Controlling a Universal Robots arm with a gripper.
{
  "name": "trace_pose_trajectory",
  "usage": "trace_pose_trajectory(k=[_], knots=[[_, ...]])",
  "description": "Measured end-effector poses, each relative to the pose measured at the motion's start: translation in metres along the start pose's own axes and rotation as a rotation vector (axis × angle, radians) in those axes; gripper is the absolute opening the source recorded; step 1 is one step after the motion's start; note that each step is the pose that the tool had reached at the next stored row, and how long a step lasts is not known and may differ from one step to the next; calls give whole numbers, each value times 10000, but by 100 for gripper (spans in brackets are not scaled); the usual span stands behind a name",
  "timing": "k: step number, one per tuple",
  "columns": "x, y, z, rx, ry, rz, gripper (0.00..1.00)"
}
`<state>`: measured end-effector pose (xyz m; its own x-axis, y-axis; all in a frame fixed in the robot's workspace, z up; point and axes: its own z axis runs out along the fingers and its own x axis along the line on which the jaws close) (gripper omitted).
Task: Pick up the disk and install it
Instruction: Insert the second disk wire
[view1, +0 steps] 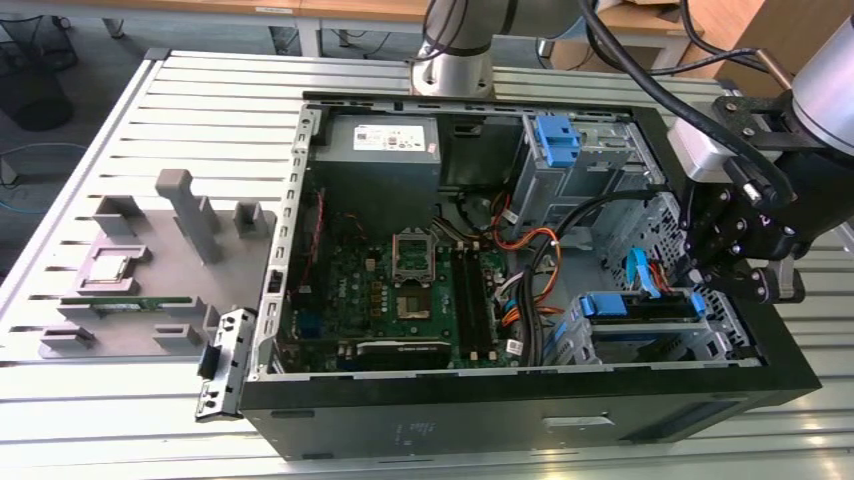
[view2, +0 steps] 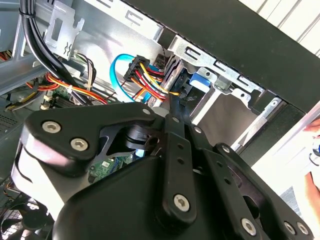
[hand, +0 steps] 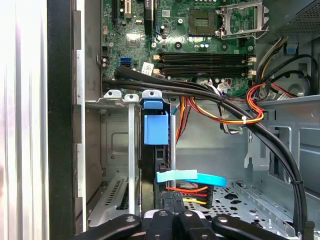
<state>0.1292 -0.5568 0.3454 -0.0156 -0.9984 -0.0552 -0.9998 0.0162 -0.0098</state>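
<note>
Your gripper (view1: 691, 276) hangs over the open computer case (view1: 534, 420), at the corner where the metal drive cage (view1: 727, 330) sits against the case wall. It is shut and grips nothing.

The disk (view1: 641, 305) is in that cage, right under the gripper. It stands on edge in one of the cage's slots, with its blue plastic carrier showing at the top. In the first wrist view the blue carrier tab (hand: 155, 129) sits just ahead of the gripper (hand: 172, 206), between the cage's thin metal dividers (hand: 131, 150). The disk's dark edge runs back from the tab toward the gripper. In the second wrist view the gripper's tip (view2: 172, 107) reaches close to the blue tab (view2: 199, 80) and the plug of coloured wires (view2: 150, 82) beside it. Contact cannot be made out.

A flat light-blue cable (hand: 195, 176) crosses just in front of the gripper, above a bunch of red, orange and yellow wires (hand: 192, 192). A thick black cable bundle (hand: 200, 92) runs past farther ahead. Beyond it lies the green motherboard (hand: 200, 30).

Well away from the gripper, on the far side of the case, a grey parts tray (view1: 147, 260) rests on the slotted metal table (view1: 80, 400). A second blue bracket (view1: 554, 138) sits in another bay, at the same end of the case as the gripper.
</note>
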Motion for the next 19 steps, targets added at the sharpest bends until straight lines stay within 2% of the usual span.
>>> trace_pose_trajectory(k=[4,8,11,12,13,19], knots=[[5,0,0,0,1,0,11],[41,-1,2,0,0,1,11],[51,-1,38,0,0,0,11],[55,0,76,0,-1,0,11],[55,0,86,0,0,0,11],[57,0,106,0,-1,0,11]])
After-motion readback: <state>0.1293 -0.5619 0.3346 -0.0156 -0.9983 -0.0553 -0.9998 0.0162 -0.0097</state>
